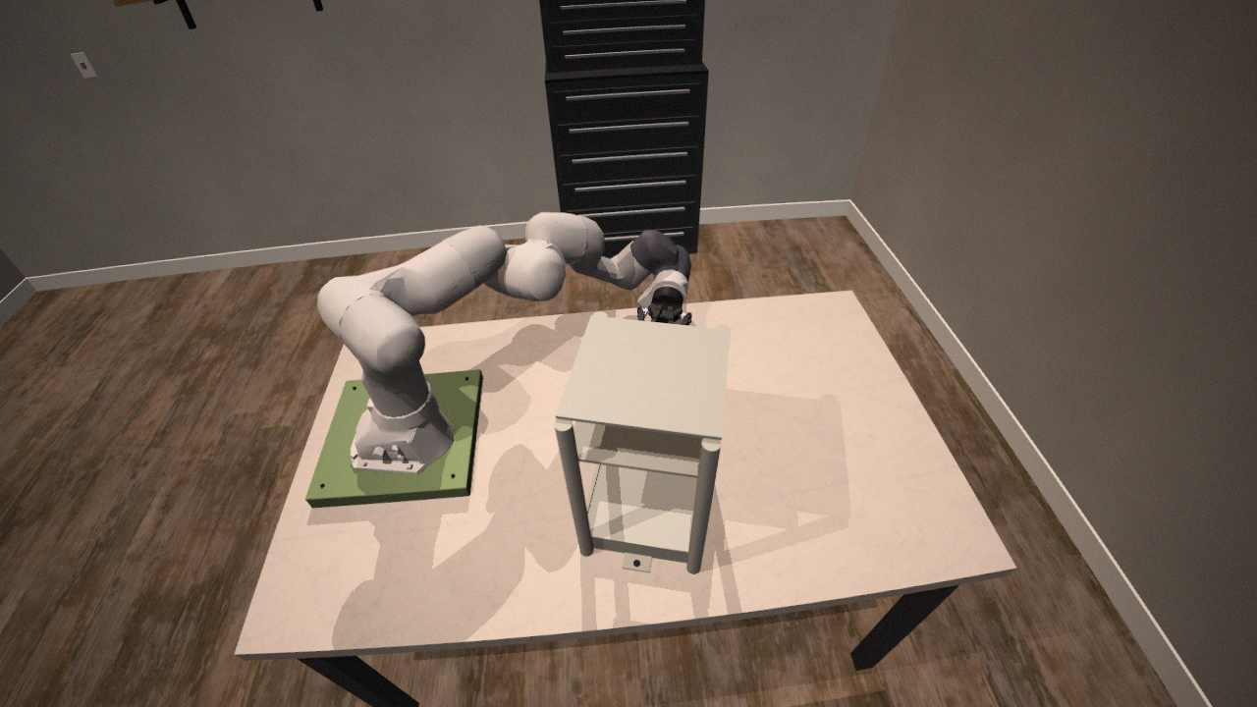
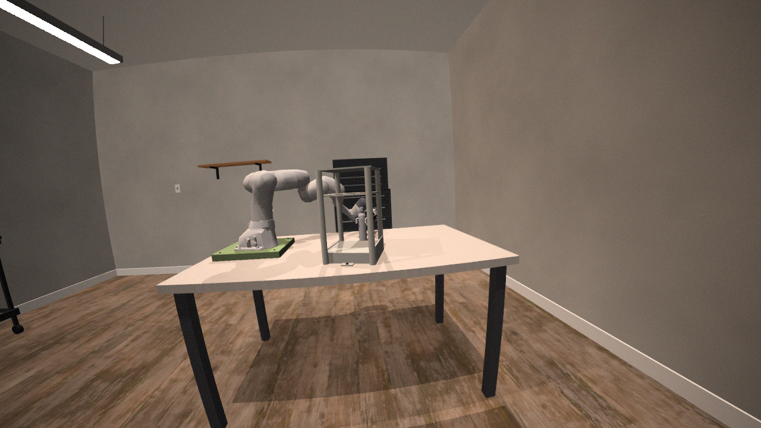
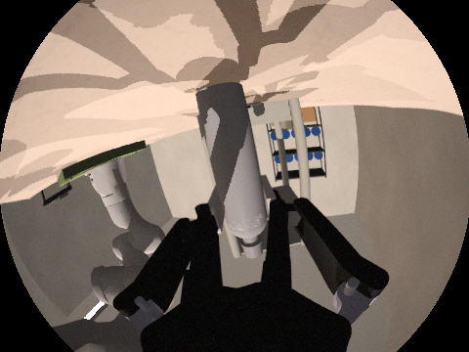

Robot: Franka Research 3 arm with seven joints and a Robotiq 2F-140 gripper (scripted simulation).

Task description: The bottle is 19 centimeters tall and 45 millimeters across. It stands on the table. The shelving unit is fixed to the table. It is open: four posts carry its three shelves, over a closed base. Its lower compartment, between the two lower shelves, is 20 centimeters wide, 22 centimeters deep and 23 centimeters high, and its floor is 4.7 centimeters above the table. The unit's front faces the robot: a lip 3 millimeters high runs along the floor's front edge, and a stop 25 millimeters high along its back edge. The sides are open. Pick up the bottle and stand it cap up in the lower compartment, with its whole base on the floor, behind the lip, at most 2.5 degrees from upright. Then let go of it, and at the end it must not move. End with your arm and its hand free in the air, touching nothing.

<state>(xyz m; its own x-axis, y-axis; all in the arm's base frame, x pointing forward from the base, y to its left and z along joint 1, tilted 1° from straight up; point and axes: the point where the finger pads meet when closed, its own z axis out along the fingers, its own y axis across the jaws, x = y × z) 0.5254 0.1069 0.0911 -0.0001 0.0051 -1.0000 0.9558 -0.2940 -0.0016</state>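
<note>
The grey bottle (image 3: 234,163) stands cap up on the table beside the shelving unit (image 1: 645,421), on the side toward the black cabinet. In the exterior view the bottle (image 2: 362,225) shows through the unit's posts. The unit's top shelf hides it in the top view. My gripper (image 3: 242,190) is shut on the bottle's upper body, just below the cap, one finger on each side. The bottle's base is at the table top. The gripper (image 1: 665,311) sits low by the unit's edge. The lower compartment (image 1: 639,518) holds nothing.
The arm's green base plate (image 1: 400,439) lies left of the unit. A small pale plate (image 1: 635,563) lies on the table by the unit's near posts. A black drawer cabinet (image 1: 626,114) stands behind the table, whose far edge runs close to the gripper.
</note>
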